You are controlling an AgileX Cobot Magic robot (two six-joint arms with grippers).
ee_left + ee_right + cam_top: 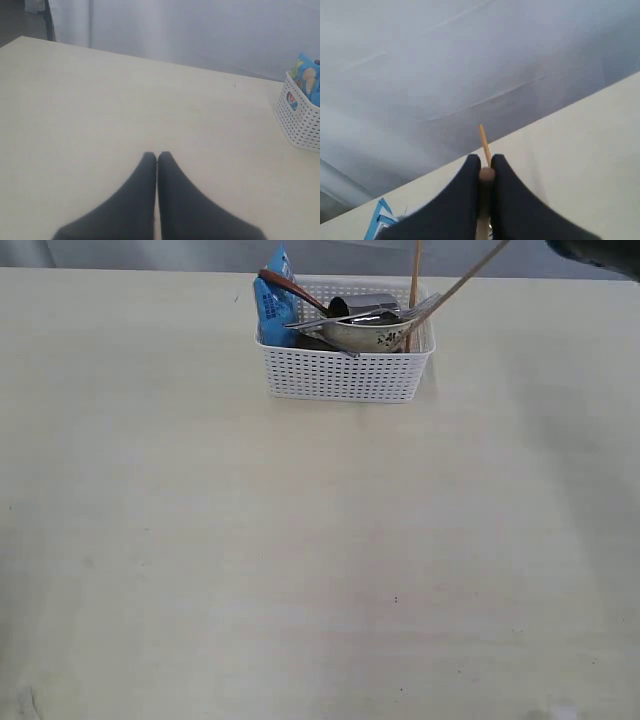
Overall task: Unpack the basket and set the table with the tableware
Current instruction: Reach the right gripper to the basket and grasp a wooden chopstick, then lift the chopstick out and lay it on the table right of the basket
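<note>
Left jaws pressed together, held well above the table. Right jaws raised, tilted upward, pinched on chopstick.

Bright, even, diffuse light washes the pale counter almost flat. The white basket throws only a faint, soft shadow at its base, and a broad weak shade dims the counter's right side. In the left wrist view the dark left tool is blurred, close to the lens. In the right wrist view the right tool, its pinched chopstick and the blue packet are all soft-edged.
</note>
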